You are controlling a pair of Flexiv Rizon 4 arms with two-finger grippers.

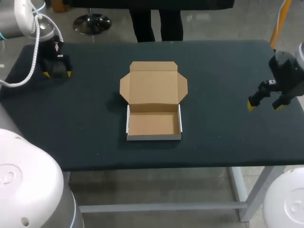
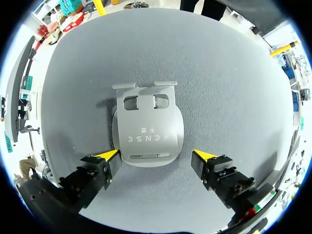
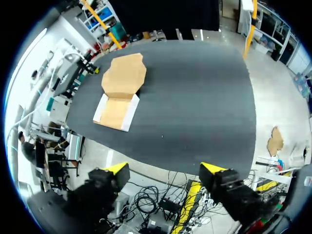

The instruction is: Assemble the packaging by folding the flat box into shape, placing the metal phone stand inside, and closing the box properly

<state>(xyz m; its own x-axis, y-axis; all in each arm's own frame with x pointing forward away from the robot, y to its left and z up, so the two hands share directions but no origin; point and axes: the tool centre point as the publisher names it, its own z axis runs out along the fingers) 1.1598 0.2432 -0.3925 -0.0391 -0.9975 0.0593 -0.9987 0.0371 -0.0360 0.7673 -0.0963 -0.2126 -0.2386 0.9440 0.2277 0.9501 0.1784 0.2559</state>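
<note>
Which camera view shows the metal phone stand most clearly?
The left wrist view. There the phone stand lies flat, whole and uncovered, with its near end between the open fingers of the left gripper. In the head view that gripper hangs over the spot and hides the stand. In the right wrist view I cannot make it out.

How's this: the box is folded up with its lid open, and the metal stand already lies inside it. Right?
Not quite. The box is folded with its lid open, but the metal stand lies on the table at the left gripper, as the left wrist view shows.
</note>
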